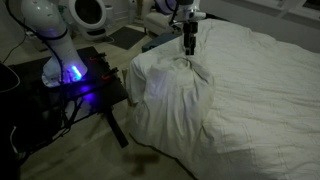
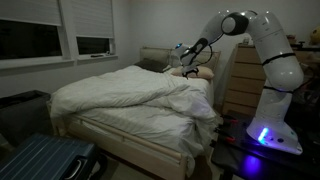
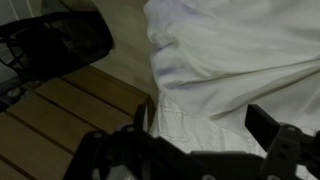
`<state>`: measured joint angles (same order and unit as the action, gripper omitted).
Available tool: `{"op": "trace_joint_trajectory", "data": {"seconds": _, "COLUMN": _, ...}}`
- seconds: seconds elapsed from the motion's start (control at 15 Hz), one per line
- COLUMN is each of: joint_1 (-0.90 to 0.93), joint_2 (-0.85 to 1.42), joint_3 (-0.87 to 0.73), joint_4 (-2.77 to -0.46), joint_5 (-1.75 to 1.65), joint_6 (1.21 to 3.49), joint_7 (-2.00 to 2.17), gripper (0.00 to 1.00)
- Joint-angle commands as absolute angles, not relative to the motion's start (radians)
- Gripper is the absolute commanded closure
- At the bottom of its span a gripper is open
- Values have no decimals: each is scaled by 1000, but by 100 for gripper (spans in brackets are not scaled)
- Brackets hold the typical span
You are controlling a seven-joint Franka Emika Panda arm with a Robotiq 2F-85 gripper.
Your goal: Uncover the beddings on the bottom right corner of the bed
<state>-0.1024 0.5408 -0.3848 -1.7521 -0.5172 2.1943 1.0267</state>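
1. My pincer (image 3: pixel 200 140) is open. Its two dark fingers (image 3: pixel 265 125) stand wide apart, and nothing is held between them.
2. In the wrist view, the white beddings (image 3: pixel 230 50) lie right under my pincer, soft and full of folds.
3. In an exterior view my pincer (image 1: pixel 189 45) points down at a slant over a bunched-up heap of the beddings (image 1: pixel 170 90). I cannot tell if it touches the cloth.
4. That heap sits on the corner of the bed (image 1: pixel 270 90) nearest my base and hangs down the side there.
5. In an exterior view my arm (image 2: pixel 245 25) bends over from the side, and my pincer (image 2: pixel 189 69) is above the far end of the beddings (image 2: pixel 130 95).
6. Beside the cloth in the wrist view are brown wood boards (image 3: pixel 60 125) and a dark thing (image 3: pixel 55 45) I cannot make out.
7. My base (image 1: pixel 60 55) stands on a black tabletop (image 1: pixel 100 90) with a blue light.
8. A blue suitcase (image 2: pixel 40 160) stands near the foot of the bed (image 2: pixel 130 135).
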Motion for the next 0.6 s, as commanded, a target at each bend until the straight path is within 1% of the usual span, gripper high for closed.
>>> {"op": "trace_joint_trajectory", "data": {"seconds": 0.0, "joint_1": -60, "joint_2": 364, "joint_3": -420, "joint_4": -1998, "joint_5": -642, "joint_6": 2377, "joint_7": 1128, "gripper": 0}}
{"op": "trace_joint_trajectory", "data": {"seconds": 0.27, "joint_1": -62, "joint_2": 190, "joint_3": -427, "joint_4": -2213, "joint_5": -791, "joint_6": 2472, "joint_7": 1262, "gripper": 0}}
{"op": "trace_joint_trajectory", "data": {"seconds": 0.33, "joint_1": -98, "joint_2": 316, "joint_3": -389, "joint_4": -2068, "joint_5": -742, "joint_6": 2422, "joint_7": 1210, "gripper": 0}}
{"op": "trace_joint_trajectory", "data": {"seconds": 0.53, "joint_1": -108, "joint_2": 222, "joint_3": -379, "joint_4": -2174, "joint_5": -779, "joint_6": 2443, "joint_7": 1244, "gripper": 0}}
